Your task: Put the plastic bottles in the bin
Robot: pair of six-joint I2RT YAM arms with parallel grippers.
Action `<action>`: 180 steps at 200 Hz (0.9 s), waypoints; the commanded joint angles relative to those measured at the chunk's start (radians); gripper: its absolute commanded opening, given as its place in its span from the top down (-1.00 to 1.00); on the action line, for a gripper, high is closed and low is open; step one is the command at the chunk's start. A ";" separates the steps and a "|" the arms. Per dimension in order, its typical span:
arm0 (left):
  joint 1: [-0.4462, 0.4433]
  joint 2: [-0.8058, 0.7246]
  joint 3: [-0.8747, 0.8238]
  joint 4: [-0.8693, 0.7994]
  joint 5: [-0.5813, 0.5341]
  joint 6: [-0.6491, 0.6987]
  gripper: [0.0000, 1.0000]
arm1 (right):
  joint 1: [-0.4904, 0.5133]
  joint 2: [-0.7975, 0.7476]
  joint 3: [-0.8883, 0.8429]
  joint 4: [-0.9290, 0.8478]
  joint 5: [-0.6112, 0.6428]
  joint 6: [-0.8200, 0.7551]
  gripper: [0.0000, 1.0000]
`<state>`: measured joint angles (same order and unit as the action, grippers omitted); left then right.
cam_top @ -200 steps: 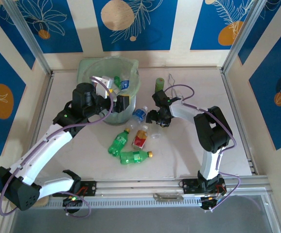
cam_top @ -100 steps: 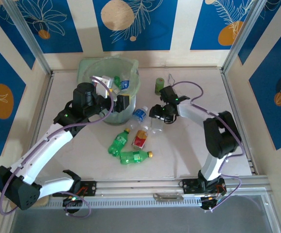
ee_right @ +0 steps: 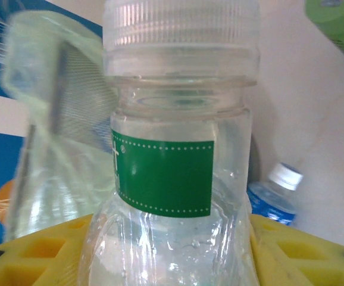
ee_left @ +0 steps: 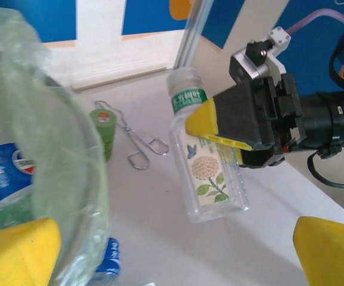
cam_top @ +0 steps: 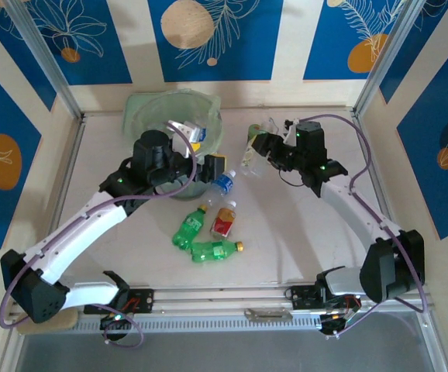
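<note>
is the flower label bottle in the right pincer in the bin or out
Out. The clear bottle is clamped near its neck by the right pincer, beside the bin and outside its rim.

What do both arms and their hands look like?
White link shells, black joints, a purple cable looping along each arm, small green lights. The left hand and right hand are black blocks with yellow ribbed finger pads.
</note>
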<state>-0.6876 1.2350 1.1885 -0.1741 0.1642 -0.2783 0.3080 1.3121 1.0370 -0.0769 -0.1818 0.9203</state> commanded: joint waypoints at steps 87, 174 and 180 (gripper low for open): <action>-0.118 0.176 0.091 0.136 0.059 -0.070 -0.99 | 0.065 -0.126 -0.074 0.304 -0.028 0.122 0.08; -0.118 0.235 0.130 0.148 0.047 -0.032 -0.94 | 0.074 -0.141 -0.088 0.333 -0.064 0.157 0.08; -0.117 0.239 0.132 0.151 0.047 -0.030 -0.93 | 0.075 -0.143 -0.089 0.333 -0.065 0.158 0.08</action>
<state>-0.7971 1.4567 1.2762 -0.0544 0.2028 -0.3321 0.3740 1.2022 0.9581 0.2211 -0.2222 1.0649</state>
